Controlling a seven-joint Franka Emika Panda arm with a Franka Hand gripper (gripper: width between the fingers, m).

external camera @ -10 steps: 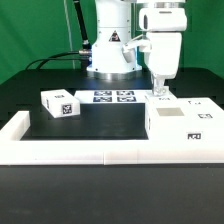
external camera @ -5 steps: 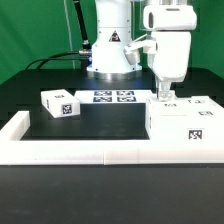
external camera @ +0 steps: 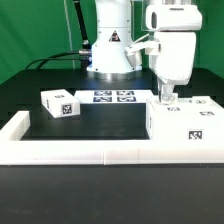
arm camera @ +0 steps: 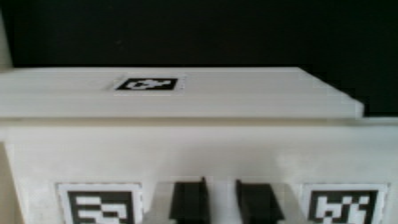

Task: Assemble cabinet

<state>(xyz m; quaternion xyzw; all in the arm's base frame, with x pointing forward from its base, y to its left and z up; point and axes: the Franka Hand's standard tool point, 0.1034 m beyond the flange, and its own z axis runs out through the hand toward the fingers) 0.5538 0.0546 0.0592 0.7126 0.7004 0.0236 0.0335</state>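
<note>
The cabinet body, a large white box with black-and-white markers, stands at the exterior view's right, against the front rail. My gripper reaches down onto its rear top edge. In the wrist view the two dark fingers stand close together with a thin white strip of the body between them. A marker sits on each side of them, and a white surface with one marker lies beyond. A small white marked block lies apart at the left. Another white marked panel lies behind the body.
The marker board lies flat in front of the robot base. A low white border rail runs along the front and up the left side. Dark table shows between the block and the body.
Since one second ago my gripper has shifted slightly right and down. In the last half second it has kept moving the same way.
</note>
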